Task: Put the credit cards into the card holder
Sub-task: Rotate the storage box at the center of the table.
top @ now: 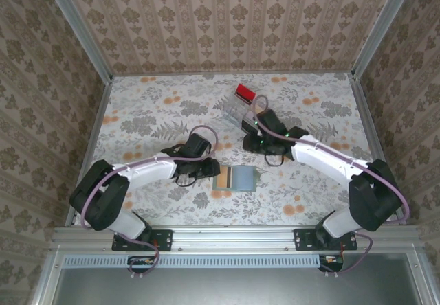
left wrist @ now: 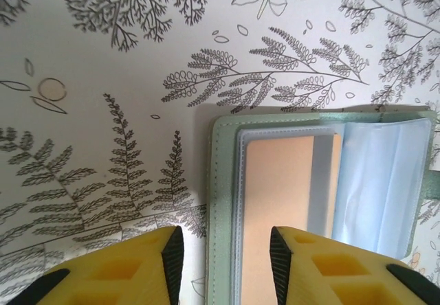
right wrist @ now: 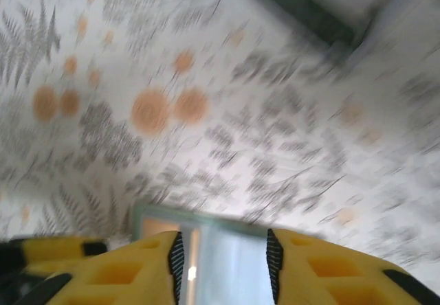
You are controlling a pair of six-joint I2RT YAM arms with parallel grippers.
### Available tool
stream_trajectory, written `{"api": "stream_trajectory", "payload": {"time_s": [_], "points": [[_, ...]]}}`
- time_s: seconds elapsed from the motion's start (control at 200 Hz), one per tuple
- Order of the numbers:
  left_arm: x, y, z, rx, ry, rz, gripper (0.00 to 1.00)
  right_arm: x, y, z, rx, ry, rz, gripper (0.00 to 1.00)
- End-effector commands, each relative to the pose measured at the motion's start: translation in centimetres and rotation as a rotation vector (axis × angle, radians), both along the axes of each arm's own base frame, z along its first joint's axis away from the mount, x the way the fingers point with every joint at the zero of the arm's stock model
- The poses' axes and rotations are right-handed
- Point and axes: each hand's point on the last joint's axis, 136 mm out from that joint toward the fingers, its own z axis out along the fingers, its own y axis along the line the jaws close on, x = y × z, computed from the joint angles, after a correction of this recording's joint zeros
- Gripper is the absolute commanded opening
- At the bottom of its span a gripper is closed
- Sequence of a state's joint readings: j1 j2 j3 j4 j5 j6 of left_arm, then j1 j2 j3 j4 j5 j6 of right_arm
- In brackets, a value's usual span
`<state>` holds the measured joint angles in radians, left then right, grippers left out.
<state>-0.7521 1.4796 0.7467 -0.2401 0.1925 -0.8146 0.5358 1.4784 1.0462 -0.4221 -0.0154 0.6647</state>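
From above, the open card holder [top: 235, 178] lies near the table's [top: 158, 106] centre, just right of the left gripper [top: 206, 170]. Left wrist: jaws parted and empty, with a tan card [left wrist: 278, 209] sleeved in the holder. Right wrist, blurred: the right gripper [right wrist: 225, 250] is parted and empty.

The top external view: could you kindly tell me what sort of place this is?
Probably a staged robot test cell, not a real room: floral-printed flat tabletop, patterned wallpaper panels in silver aluminium frame posts, two white-and-black robot arms bolted at the near edge.
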Motion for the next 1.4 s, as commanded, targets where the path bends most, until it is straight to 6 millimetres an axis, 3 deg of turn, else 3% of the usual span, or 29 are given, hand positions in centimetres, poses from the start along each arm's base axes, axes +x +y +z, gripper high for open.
{"api": "stream_trajectory", "payload": {"time_s": [0.0,0.175,0.305,0.49,0.69,0.885,1.105,1.395], "points": [[1.3,0.3,2.4,-0.005,-0.077,0.018,0.45,1.9,-4.4,2.1,-0.111,-0.039,-0.019,0.49],[2.0,0.9,3.9,-0.035,-0.131,0.061,0.5,7.1,-6.7,3.6,-0.091,-0.047,-0.04,0.6],[2.3,1.5,4.7,-0.049,-0.148,0.081,0.53,10.7,-6.7,4.6,-0.104,-0.055,-0.008,0.64],[2.7,2.1,5.4,-0.075,-0.169,0.105,0.57,14.6,-7.7,2.1,-0.101,0.031,-0.028,0.66],[2.9,2.8,5.9,-0.087,-0.184,0.13,0.6,16.6,-8.0,-0.5,-0.055,0.077,-0.023,0.66],[2.9,3.2,5.7,-0.095,-0.182,0.144,0.61,15.9,-5.9,-1.2,0.116,0.114,0.056,0.65],[2.9,3.2,5.5,-0.099,-0.176,0.143,0.61,13.5,-3.1,0.2,0.29,0.13,0.149,0.61],[2.9,3.2,5.4,-0.107,-0.176,0.145,0.61,9.4,-1.0,1.7,0.292,0.125,0.214,0.57]]}}
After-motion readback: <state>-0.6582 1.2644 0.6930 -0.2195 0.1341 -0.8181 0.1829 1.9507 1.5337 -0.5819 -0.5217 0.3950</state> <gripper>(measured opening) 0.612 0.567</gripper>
